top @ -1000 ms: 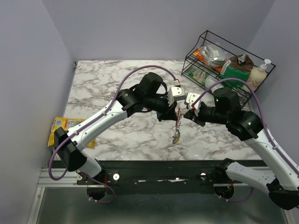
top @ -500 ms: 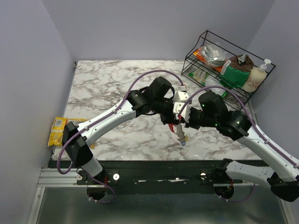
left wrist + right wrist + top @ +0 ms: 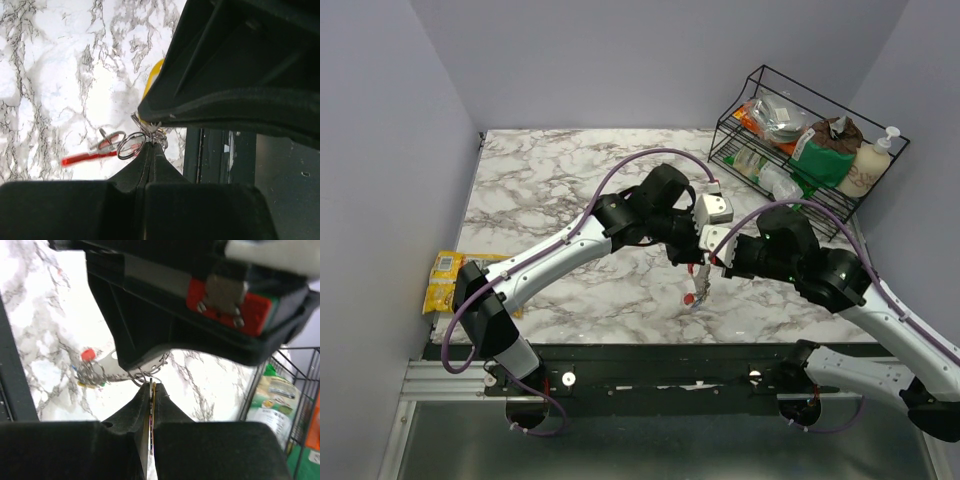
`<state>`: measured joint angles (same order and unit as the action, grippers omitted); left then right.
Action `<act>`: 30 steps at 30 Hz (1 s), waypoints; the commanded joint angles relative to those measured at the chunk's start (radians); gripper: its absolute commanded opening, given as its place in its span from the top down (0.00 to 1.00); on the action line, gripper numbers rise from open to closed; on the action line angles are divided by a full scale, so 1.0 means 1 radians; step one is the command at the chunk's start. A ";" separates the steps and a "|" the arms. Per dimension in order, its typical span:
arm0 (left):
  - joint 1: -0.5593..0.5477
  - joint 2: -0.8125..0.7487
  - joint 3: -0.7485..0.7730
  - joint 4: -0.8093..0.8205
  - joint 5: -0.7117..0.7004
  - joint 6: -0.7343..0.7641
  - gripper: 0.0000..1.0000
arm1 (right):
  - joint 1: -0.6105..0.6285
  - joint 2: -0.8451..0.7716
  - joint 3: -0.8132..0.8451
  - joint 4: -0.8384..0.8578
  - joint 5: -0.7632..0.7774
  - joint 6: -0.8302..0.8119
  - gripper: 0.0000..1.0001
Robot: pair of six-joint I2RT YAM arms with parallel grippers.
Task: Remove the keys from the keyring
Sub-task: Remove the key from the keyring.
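Left gripper (image 3: 150,150) is clenched on a wire ring (image 3: 131,145). Right gripper (image 3: 151,387) pinches a yellow one of the keys (image 3: 152,82). Keyring (image 3: 695,284) hangs between them over the marble table (image 3: 540,180), mid-near, long axis far-to-near, red end near. Lilac walls (image 3: 620,60); rack (image 3: 800,130) far right.

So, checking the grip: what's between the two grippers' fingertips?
Just a cluster of wire rings, from left gripper to the yellow key in right gripper; left wrist view.

I'm working a lab test cell: bare lavender walls (image 3: 650,60) box in a marble-patterned table (image 3: 540,185), arms (image 3: 555,255) bolted to a metal rail (image 3: 430,382).
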<state>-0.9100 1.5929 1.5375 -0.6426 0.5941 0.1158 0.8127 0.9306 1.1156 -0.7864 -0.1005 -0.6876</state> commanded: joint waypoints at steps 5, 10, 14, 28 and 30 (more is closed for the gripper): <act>-0.007 -0.024 0.006 0.027 -0.046 -0.013 1.00 | 0.003 -0.042 -0.034 0.027 0.096 -0.020 0.90; -0.007 -0.024 0.007 0.027 -0.060 -0.015 1.00 | 0.003 -0.050 -0.048 0.036 0.096 -0.015 0.91; -0.007 -0.025 0.006 0.027 -0.059 -0.015 1.00 | 0.003 -0.056 -0.045 0.042 0.087 -0.013 0.92; -0.007 -0.013 0.006 0.026 -0.045 -0.019 1.00 | 0.005 -0.003 0.044 0.044 -0.027 0.013 0.96; -0.007 -0.008 0.007 0.026 -0.039 -0.018 1.00 | 0.005 0.007 0.047 0.047 -0.039 0.019 0.96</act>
<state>-0.9119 1.5929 1.5375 -0.6304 0.5495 0.1036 0.8127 0.9226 1.1282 -0.7609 -0.1009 -0.6872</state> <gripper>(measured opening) 0.007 0.100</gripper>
